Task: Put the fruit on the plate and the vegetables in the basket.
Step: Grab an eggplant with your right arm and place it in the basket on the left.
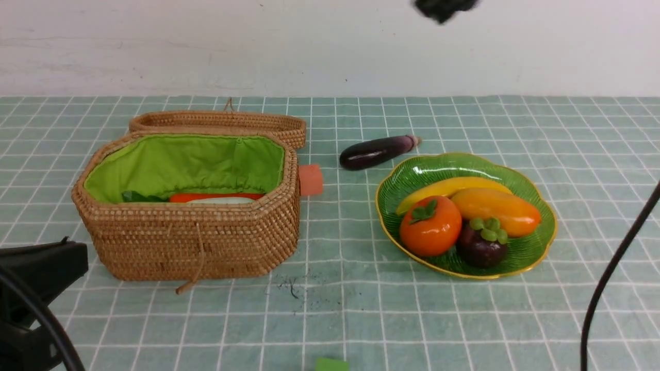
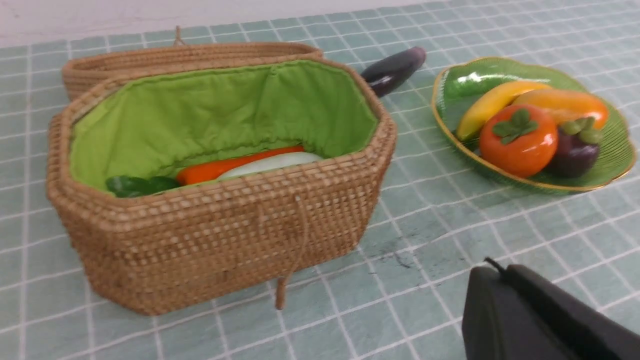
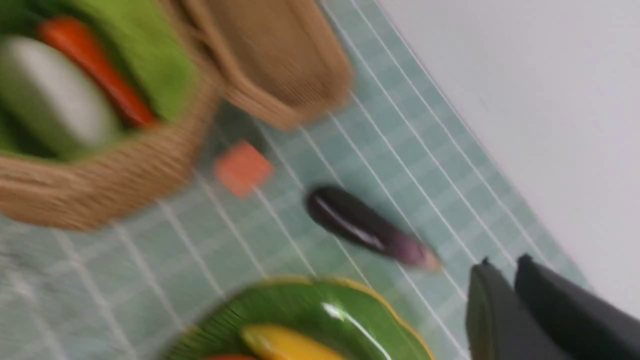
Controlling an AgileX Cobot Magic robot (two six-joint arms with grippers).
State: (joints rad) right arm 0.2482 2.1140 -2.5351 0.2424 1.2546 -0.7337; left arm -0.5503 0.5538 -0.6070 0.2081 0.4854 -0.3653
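Four fruits lie on the green plate (image 1: 428,167): persimmon (image 1: 430,226), mangosteen (image 1: 482,245), banana (image 1: 448,188) and mango (image 1: 497,208). The wicker basket (image 1: 191,242) holds the carrot (image 1: 211,197) and the white radish (image 1: 221,201). The eggplant (image 1: 376,151) lies on the cloth between the basket and the plate, behind the plate's rim. My right gripper (image 3: 502,260) hangs high above the plate's far side, blurred, its fingers nearly together with nothing between them. My left gripper (image 2: 492,267) is shut and empty, well above the table at the near left in front of the basket.
The basket's woven lid (image 1: 216,121) lies open behind it. A small orange block (image 1: 311,179) sits by the basket's right end. A green block (image 1: 331,365) shows at the near edge. A black cable (image 1: 613,268) crosses the right side.
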